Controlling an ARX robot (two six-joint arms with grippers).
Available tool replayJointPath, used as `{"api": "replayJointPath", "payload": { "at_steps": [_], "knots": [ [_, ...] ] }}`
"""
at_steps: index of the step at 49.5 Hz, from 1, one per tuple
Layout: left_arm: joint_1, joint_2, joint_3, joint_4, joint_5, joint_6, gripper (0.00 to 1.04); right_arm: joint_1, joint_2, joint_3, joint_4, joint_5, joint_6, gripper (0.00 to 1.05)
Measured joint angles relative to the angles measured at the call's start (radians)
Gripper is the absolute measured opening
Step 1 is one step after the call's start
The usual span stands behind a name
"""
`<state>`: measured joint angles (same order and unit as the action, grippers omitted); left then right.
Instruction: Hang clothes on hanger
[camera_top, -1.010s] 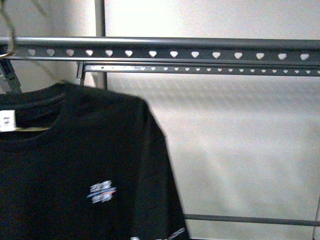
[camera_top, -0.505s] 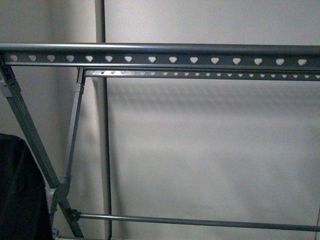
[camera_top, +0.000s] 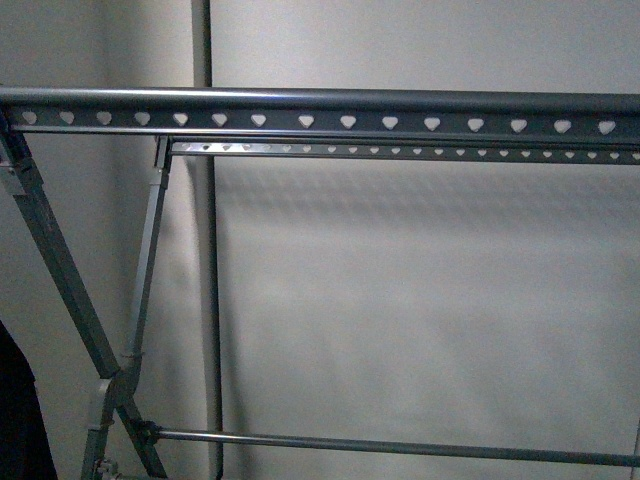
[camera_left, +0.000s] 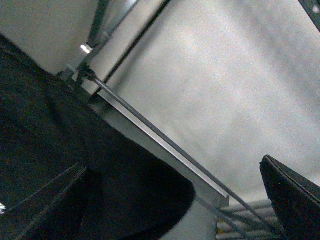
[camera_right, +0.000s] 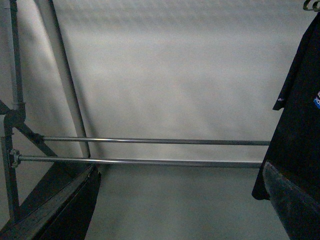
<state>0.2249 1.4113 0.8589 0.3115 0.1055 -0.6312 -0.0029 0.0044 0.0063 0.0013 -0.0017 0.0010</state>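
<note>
Fabric that filled the left half of the front view a second ago is almost gone from it. Only a dark sliver of the black T-shirt (camera_top: 14, 410) shows at the lower left edge, below and left of the clothes rack (camera_top: 60, 270) and its slanted leg. The shirt has swung left and down, away from the near rail (camera_top: 320, 120). That rail and the far rail (camera_top: 400, 150) behind it now show their full row of heart-shaped holes, with nothing hooked in any of them. I judge that this shirt is not yet hung and has drifted off the rail instead of closing on it.

No bin or basket is in view; the rack is the only holder. In the right wrist view one hung T-shirt (camera_right: 297, 100) dangles from a hook (camera_right: 310, 5) at the picture's edge, its printed logo partly cut off, in front of the two lower crossbars (camera_right: 150, 141).

The left gripper (camera_left: 174, 165) has its jaws spread wide. The black T-shirt's cloth (camera_left: 75, 125) lies close against one finger (camera_left: 45, 210), but I cannot tell whether it touches. The right gripper (camera_right: 180, 167) is spread too, with nothing between its fingers (camera_right: 60, 210); it faces the crossbars and the pale wall (camera_right: 175, 75).
</note>
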Motion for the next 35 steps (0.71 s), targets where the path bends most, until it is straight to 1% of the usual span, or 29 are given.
{"api": "replayJointPath", "payload": {
  "at_steps": [7, 8, 9, 11, 15, 16, 21, 25, 29, 30, 32, 35],
  "knots": [
    [0.018, 0.064, 0.078, -0.081, -0.109, -0.046, 0.98, 0.000, 0.000, 0.000, 0.000, 0.000, 0.000, 0.97],
    [0.022, 0.073, 0.087, -0.094, -0.129, -0.053, 0.94, 0.000, 0.000, 0.000, 0.000, 0.000, 0.000, 0.97],
    [0.028, 0.087, 0.097, -0.110, -0.149, -0.064, 0.89, 0.000, 0.000, 0.000, 0.000, 0.000, 0.000, 0.97],
    [0.036, 0.102, 0.106, -0.131, -0.161, -0.078, 0.82, 0.000, 0.000, 0.000, 0.000, 0.000, 0.000, 0.97],
    [0.047, 0.119, 0.114, -0.168, -0.157, -0.103, 0.69, 0.000, 0.000, 0.000, 0.000, 0.000, 0.000, 0.97],
    [0.048, 0.121, 0.114, -0.172, -0.156, -0.103, 0.68, 0.000, 0.000, 0.000, 0.000, 0.000, 0.000, 0.97],
    [0.053, 0.122, 0.111, -0.205, -0.117, -0.109, 0.52, 0.000, 0.000, 0.000, 0.000, 0.000, 0.000, 0.97],
    [0.051, 0.101, 0.093, -0.224, -0.079, -0.101, 0.41, 0.000, 0.000, 0.000, 0.000, 0.000, 0.000, 0.97],
    [0.040, 0.055, 0.054, -0.248, -0.016, -0.068, 0.31, 0.000, 0.000, 0.000, 0.000, 0.000, 0.000, 0.97],
    [0.030, 0.023, 0.027, -0.259, 0.012, -0.044, 0.25, 0.000, 0.000, 0.000, 0.000, 0.000, 0.000, 0.97],
    [0.014, -0.026, -0.011, -0.280, 0.048, -0.015, 0.19, 0.000, 0.000, 0.000, 0.000, 0.000, 0.000, 0.97],
    [-0.011, -0.116, -0.069, -0.341, 0.134, 0.042, 0.10, 0.000, 0.000, 0.000, 0.000, 0.000, 0.000, 0.97]
  ]
}}
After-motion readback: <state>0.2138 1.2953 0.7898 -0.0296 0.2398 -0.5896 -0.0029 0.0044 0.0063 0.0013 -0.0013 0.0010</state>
